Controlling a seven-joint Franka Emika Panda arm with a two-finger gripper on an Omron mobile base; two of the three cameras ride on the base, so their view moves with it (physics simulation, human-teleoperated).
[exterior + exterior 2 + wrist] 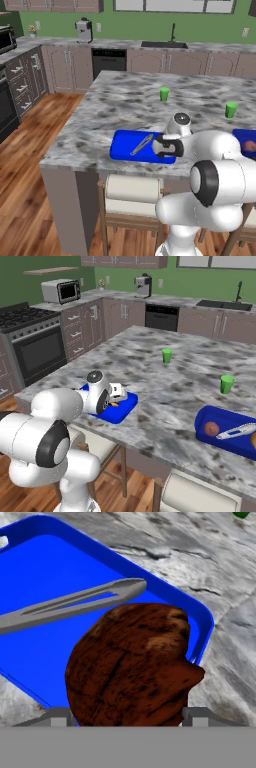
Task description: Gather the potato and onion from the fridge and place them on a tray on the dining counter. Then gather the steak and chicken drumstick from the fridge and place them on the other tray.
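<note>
Gripping the steak [132, 664], a dark reddish-brown lump with a pale tan spot, the gripper [129, 716] holds it between its jaws above the blue tray [30, 577], beside the silver tongs [70, 602]. The right base view shows a second tray [222, 442] with a round brown piece

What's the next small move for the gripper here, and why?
Probably lower a little and open. The steak sits between the fingers of the gripper, over the right end of the blue tray beside the silver tongs. Whether it touches the tray floor can't be told, so descend gently first.
</note>
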